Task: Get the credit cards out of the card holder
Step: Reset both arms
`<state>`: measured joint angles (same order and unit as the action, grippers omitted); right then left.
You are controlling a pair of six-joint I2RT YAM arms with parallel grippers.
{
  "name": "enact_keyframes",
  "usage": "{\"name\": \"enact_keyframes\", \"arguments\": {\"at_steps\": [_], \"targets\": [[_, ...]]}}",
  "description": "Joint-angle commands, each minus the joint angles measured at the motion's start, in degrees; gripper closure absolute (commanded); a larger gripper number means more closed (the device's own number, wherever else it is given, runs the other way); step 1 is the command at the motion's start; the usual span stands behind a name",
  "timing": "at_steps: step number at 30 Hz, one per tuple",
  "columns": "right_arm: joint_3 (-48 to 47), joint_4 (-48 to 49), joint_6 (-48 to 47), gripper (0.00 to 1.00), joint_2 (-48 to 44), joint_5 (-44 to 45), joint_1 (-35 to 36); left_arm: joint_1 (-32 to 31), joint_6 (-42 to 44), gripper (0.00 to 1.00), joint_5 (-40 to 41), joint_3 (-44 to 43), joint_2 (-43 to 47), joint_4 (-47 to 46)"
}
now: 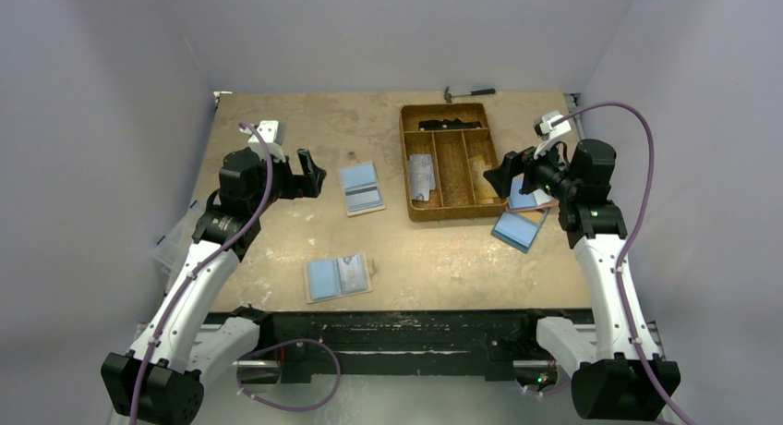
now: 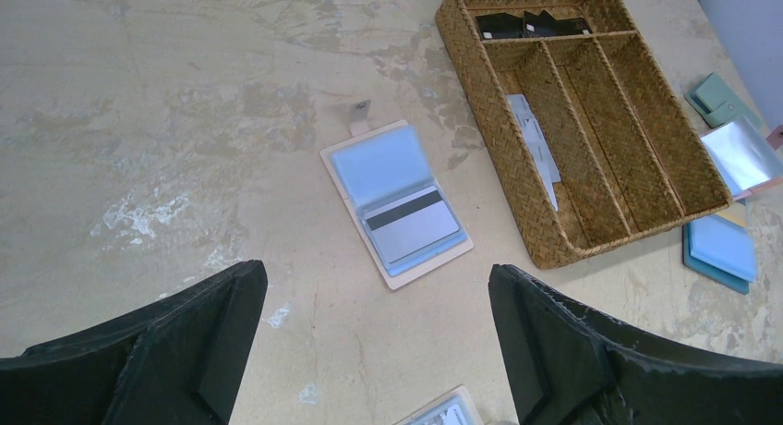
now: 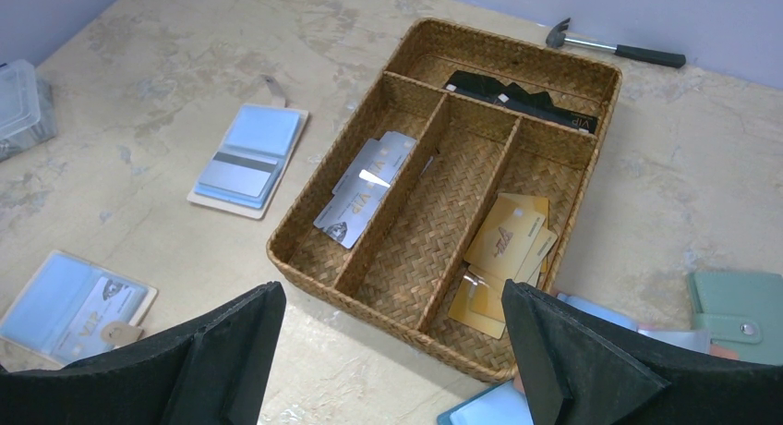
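We saw the left pincer spread wide and empty above the counter. The open card holder lay flat just beyond it, with a striped credit card tucked in its nearer face. The right pincer hung released over the woven tray, where silver cards and gold cards lay in separate compartments.

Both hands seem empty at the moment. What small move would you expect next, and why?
Probably the left hand dips toward the open card holder just ahead of it, aiming at the striped card. That hand is open and holds nothing, the holder lies spread flat, and the card sits in its pocket, not yet taken out.
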<state>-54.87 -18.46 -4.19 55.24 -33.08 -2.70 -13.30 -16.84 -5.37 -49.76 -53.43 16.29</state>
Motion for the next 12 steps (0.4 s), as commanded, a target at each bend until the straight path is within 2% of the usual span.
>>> {"name": "enact_keyframes", "arguments": {"at_steps": [1,12], "targets": [[-1.6,1.2,-0.6,0.01,-0.3,-0.9,-0.3,-0.1,1.1,0.01,-0.5,0.3,0.9,-2.4],[-0.6,2.2,-0.9,0.01,-0.5,-0.5,-0.3,-0.1,1.1,0.01,-0.5,0.3,1.0,-2.4]]}}
